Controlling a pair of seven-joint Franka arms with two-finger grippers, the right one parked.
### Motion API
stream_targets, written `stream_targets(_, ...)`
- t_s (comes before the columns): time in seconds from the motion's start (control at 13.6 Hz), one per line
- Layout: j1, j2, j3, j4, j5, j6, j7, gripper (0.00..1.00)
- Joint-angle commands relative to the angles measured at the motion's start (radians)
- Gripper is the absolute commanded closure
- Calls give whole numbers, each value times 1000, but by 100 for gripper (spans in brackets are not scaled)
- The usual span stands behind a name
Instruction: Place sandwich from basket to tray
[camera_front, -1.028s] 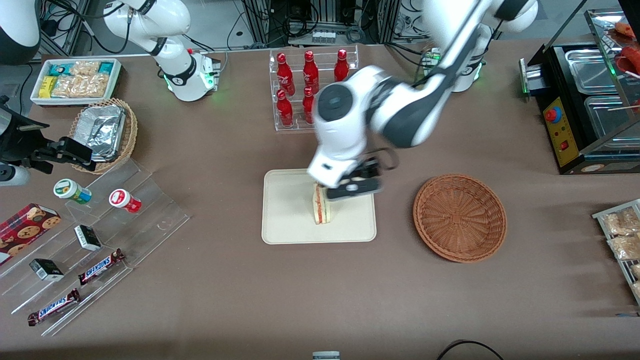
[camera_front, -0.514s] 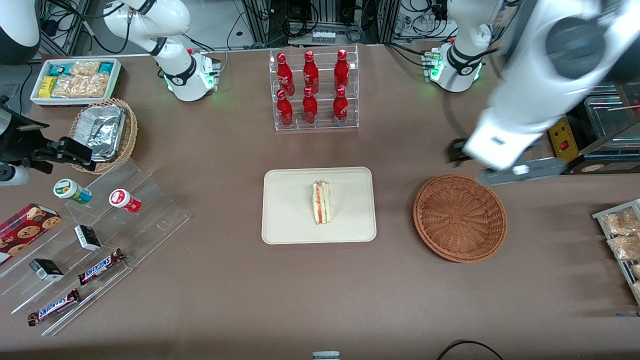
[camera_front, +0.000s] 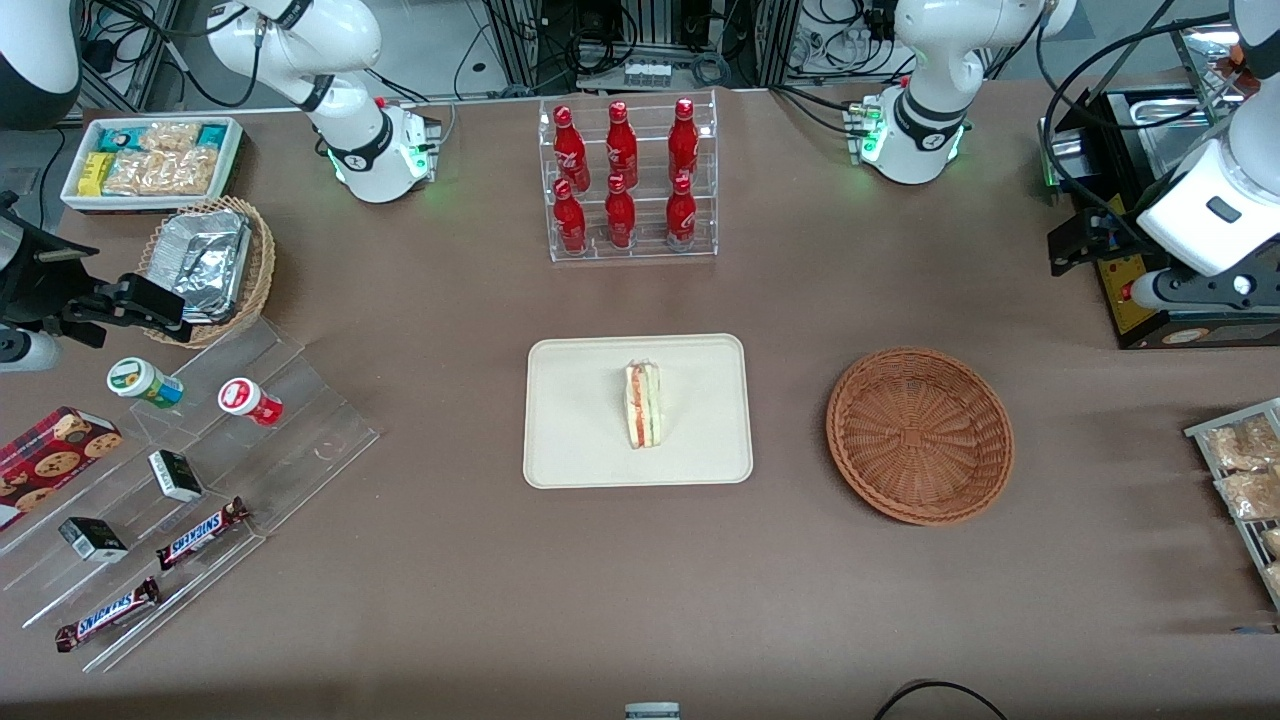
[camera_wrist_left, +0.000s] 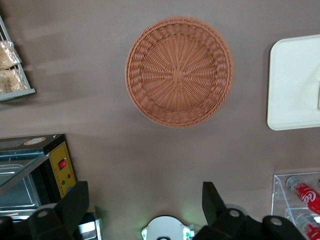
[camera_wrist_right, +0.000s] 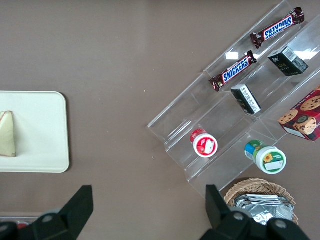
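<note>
Brown tabletop ringed with snack displays, with the tray (camera_front: 580, 440) at the middle as landmark. On the tray, near its centre: the sandwich (camera_front: 642, 404), standing on edge with the red and green filling stripes facing up, nothing touching it. Toward the working arm's end of the table from the tray, well apart from it: the basket (camera_front: 920, 435), round and woven, with nothing in it. Farther still from the tray that way, raised over the black appliance (camera_front: 1120, 280) at the table's edge: the gripper (camera_wrist_left: 145, 205), fingers spread wide and holding nothing, as seen in the left wrist view. A second ago, already raised above the tray, near the sandwich; half a second ago, already swinging off past the basket; now pulled fully clear. Sandwich unmoved on the tray through that retreat, so released cleanly. Judged from this: transfer done, sandwich delivered, nothing left but parking the arm.
</note>
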Motion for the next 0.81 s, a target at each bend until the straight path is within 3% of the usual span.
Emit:
stream_targets(0.0, -66, -98, 93, -110, -14, 53, 45, 0)
stream_targets(0.15, -138, -102, 173, -117, -14, 64, 56, 0)
stream_targets(0.73, -132, -84, 176, -59, -21, 44, 41, 0)
